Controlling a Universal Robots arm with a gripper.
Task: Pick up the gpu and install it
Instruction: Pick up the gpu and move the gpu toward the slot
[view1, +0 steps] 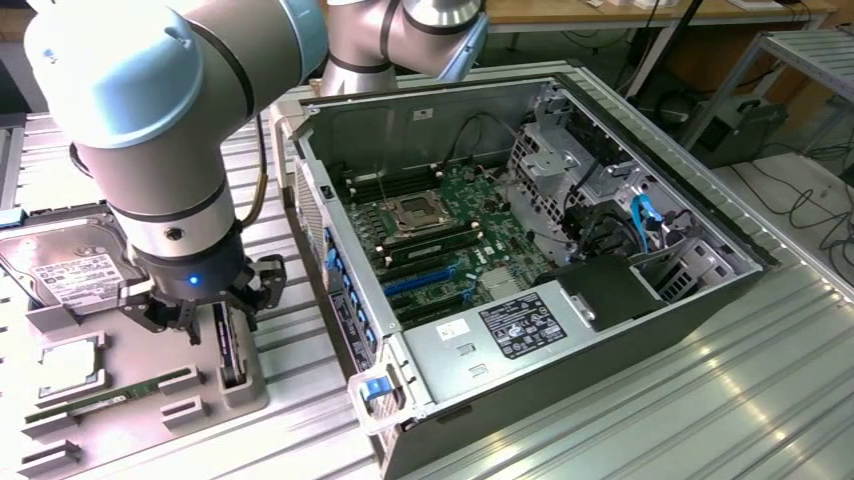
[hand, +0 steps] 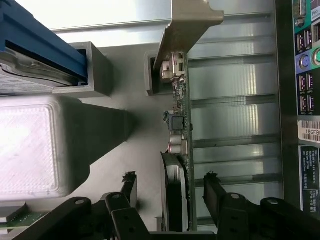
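Observation:
The gpu (view1: 235, 352) is a thin black card standing on edge in a slot of the grey holder tray (view1: 134, 340), at the exterior view's left, beside the computer case. In the wrist view the gpu (hand: 181, 112) runs lengthwise between my fingers, with its pale metal bracket (hand: 187, 22) at the far end. My gripper (view1: 214, 312) hangs straight over the card. The gripper (hand: 171, 181) is open, with one black finger (hand: 129, 187) on each side of the card and a visible gap at both sides. Nothing is held.
The open computer case (view1: 641, 330) lies on its side with the motherboard (view1: 441, 235) and blue expansion slots (view1: 420, 282) exposed. On the tray sit a hard drive (view1: 67, 265), a green memory stick (view1: 114, 395) and a chip (view1: 74, 365). The case's rear ports (hand: 305, 75) are close by.

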